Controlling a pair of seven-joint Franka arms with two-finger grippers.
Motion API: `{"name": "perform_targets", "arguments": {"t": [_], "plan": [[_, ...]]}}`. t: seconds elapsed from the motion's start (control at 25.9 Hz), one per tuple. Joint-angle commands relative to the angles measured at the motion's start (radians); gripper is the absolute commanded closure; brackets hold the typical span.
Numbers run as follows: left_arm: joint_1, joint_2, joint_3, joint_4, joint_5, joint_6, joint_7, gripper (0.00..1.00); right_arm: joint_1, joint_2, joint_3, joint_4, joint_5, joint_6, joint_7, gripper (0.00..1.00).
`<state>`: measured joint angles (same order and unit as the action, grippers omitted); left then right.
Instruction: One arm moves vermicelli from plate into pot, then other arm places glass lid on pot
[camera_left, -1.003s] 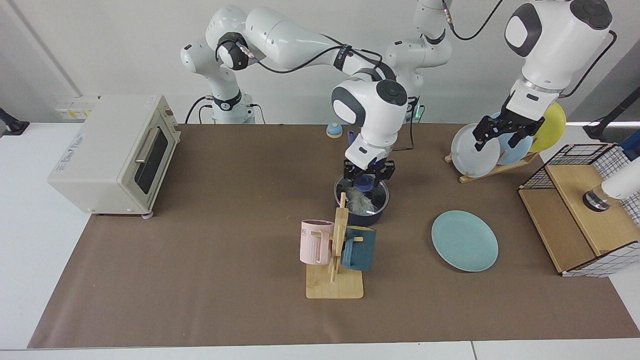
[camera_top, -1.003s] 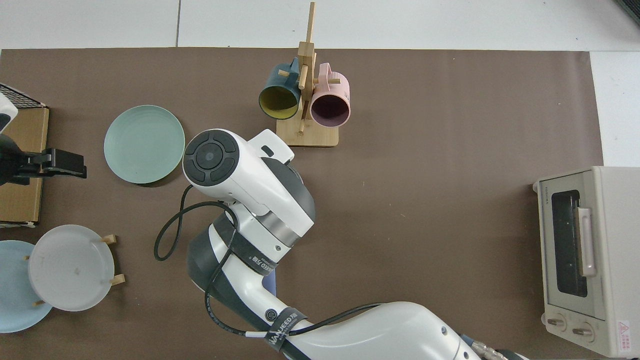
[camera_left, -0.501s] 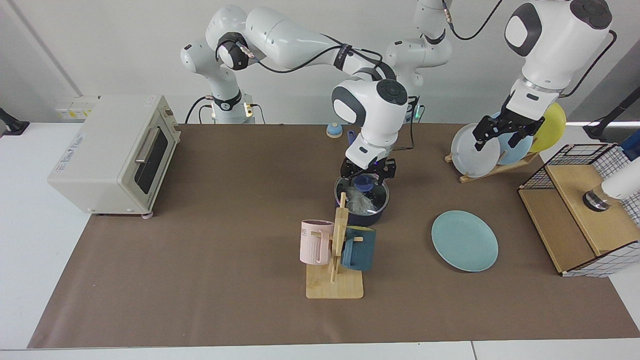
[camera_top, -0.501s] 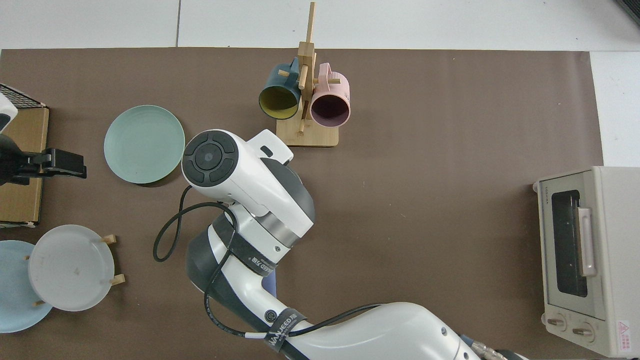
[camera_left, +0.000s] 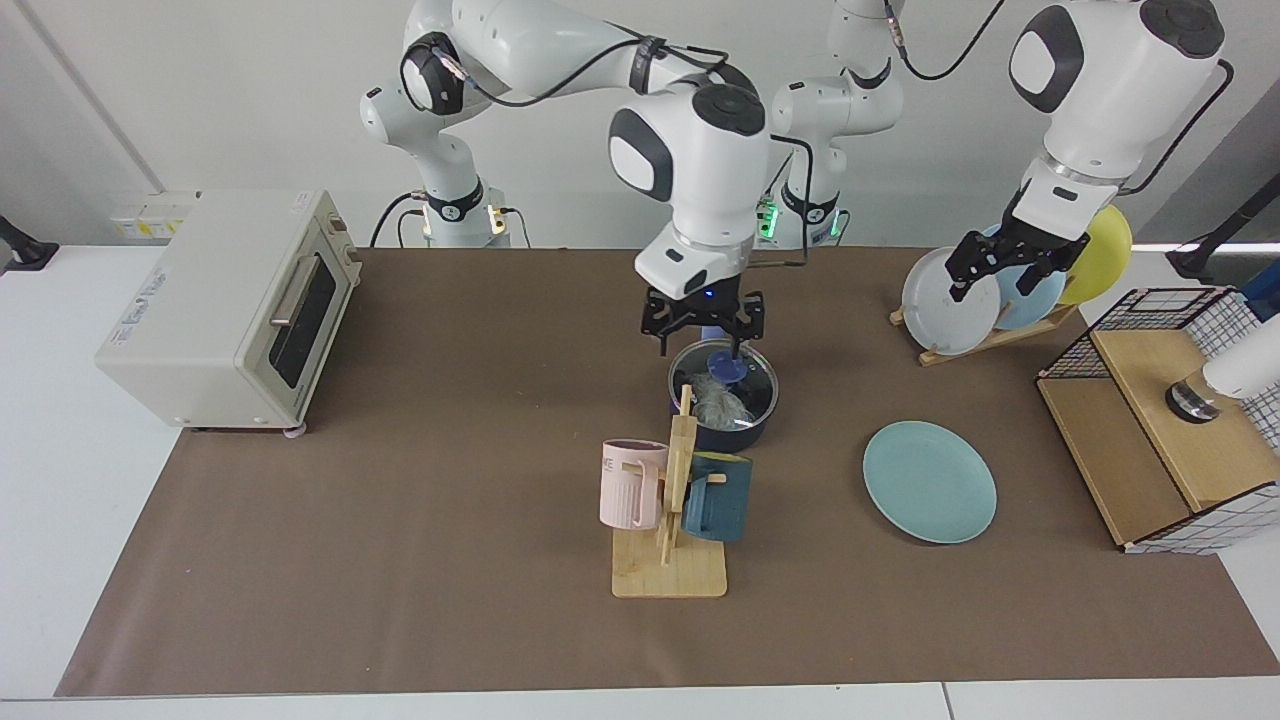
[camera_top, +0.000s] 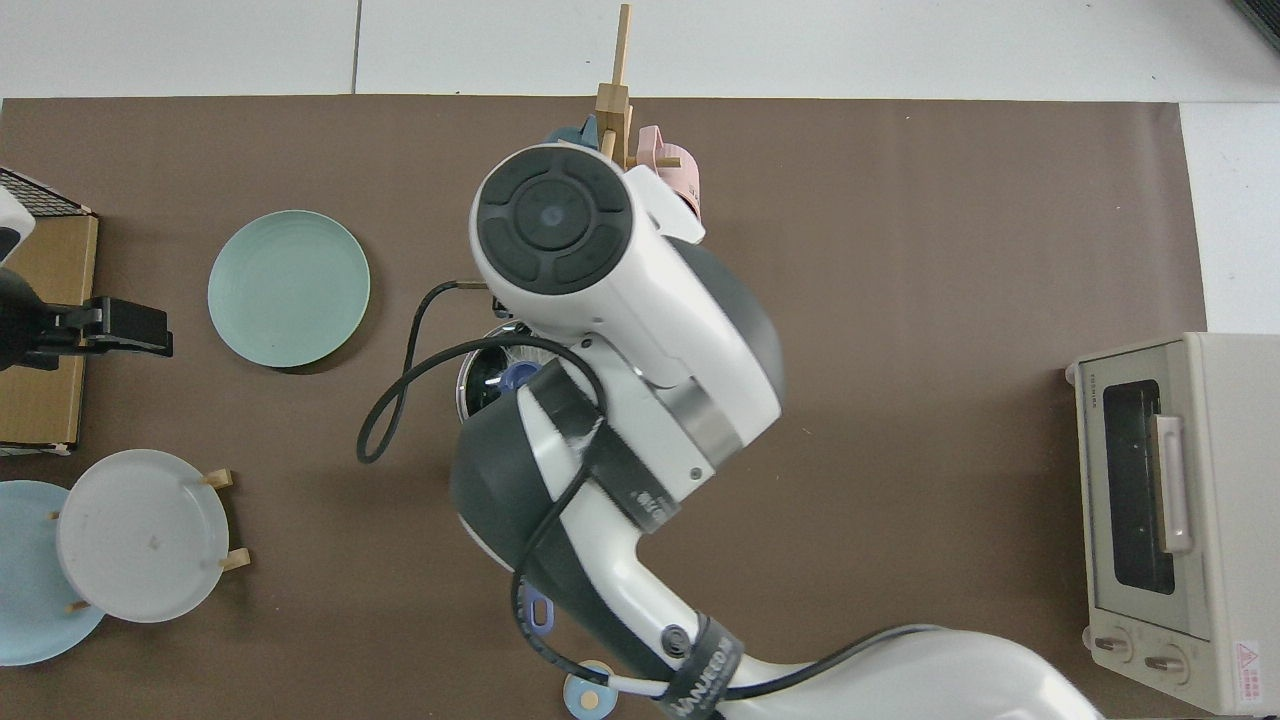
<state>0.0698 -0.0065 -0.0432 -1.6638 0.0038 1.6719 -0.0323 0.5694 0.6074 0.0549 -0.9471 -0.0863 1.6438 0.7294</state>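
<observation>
Cream-coloured metal marks the toaster oven at the facing view's left end of the brown table mat, its door toward the mat's middle. Next along, the right arm reaches out from its base at the back, and the right gripper hangs just above the pot with its fingers spread apart and nothing between them, clear of the blue knob below. The glass lid sits on the pot, and the vermicelli shows as a pale tangle through the glass inside it. From above, that arm hides most of the pot; only a part of the lid's rim and its knob peek out. Just in front of the pot stands a wooden mug rack with a pink mug and a dark teal mug. Farther along, the teal plate lies bare on the mat. Behind it a wooden plate rack holds white, pale blue and yellow plates. The left gripper waits raised in front of that rack, fingers parted and empty. A wire-sided wooden crate closes the far end.
</observation>
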Motion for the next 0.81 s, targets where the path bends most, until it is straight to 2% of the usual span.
{"name": "perform_targets", "arguments": {"t": [0.0, 0.27, 0.42, 0.58, 0.77], "plan": [[-0.015, -0.017, 0.013, -0.008, -0.01, -0.007, 0.008, 0.0, -0.15, -0.237, 0.014, -0.252, 0.02, -0.016, -0.175, 0.0], [-0.015, -0.017, 0.014, -0.01, -0.01, -0.007, 0.008, 0.0, -0.344, -0.426, 0.014, -0.449, 0.02, -0.035, -0.346, 0.0], [-0.015, -0.017, 0.013, -0.01, -0.01, -0.007, 0.008, 0.0, -0.477, -0.511, 0.014, -0.574, 0.02, -0.001, -0.51, 0.0], [-0.015, -0.017, 0.014, -0.01, -0.01, -0.007, 0.008, 0.0, -0.583, -0.557, 0.014, -0.709, 0.022, 0.112, -0.576, 0.0], [-0.015, -0.017, 0.014, -0.01, -0.01, -0.007, 0.008, 0.0, -0.599, -0.545, 0.013, -0.777, 0.02, 0.163, -0.568, 0.0]]}}
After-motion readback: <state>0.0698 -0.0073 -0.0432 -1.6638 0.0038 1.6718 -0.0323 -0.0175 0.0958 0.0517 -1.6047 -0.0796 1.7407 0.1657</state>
